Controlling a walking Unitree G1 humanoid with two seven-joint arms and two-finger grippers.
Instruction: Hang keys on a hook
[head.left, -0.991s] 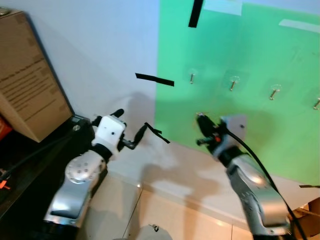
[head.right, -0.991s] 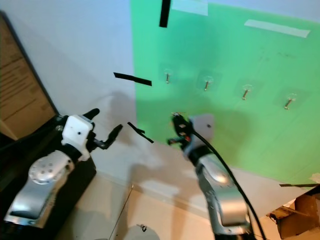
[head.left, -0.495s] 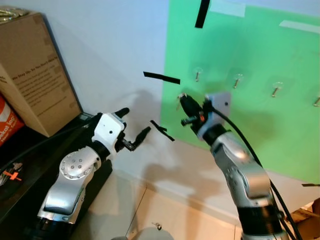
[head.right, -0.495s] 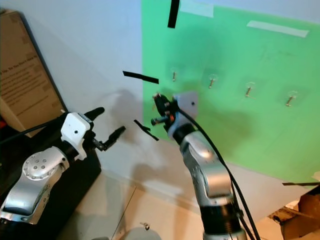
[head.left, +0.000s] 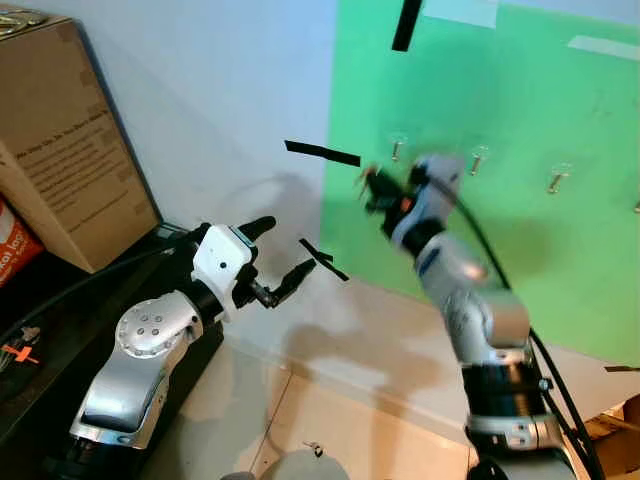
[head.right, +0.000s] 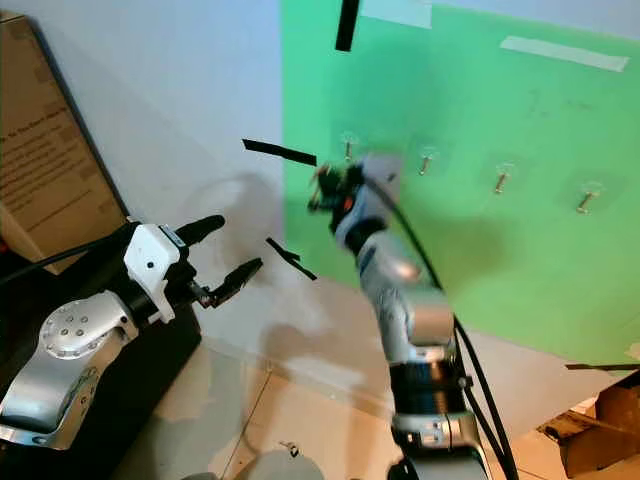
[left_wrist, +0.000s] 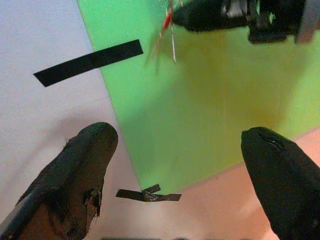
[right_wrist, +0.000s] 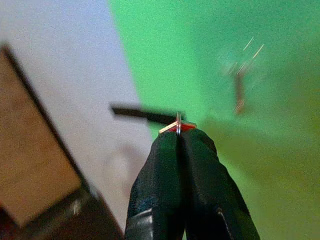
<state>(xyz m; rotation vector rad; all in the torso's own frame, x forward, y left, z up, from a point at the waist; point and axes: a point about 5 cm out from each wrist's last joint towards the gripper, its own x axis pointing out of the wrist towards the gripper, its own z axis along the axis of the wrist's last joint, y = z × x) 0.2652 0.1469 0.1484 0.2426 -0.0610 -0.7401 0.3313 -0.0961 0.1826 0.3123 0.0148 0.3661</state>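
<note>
Our right gripper (right_wrist: 178, 131), fingers pressed tight on the keys (left_wrist: 167, 27), should align the ring with the nearest hook (head.left: 396, 149) (blurred); left gripper (head.left: 277, 262) hovers wide open, empty.

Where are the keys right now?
The keys are pinched at the tip of the right end effector, held up against the green board, just below and left of the leftmost hook.

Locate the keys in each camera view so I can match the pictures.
Left eye: keys at right gripper tip, near leftmost hook.
Right eye: keys at green board's left edge.
Left wrist: keys dangling.
Right wrist: keys pinched.
Shared landmark: green board.
</note>
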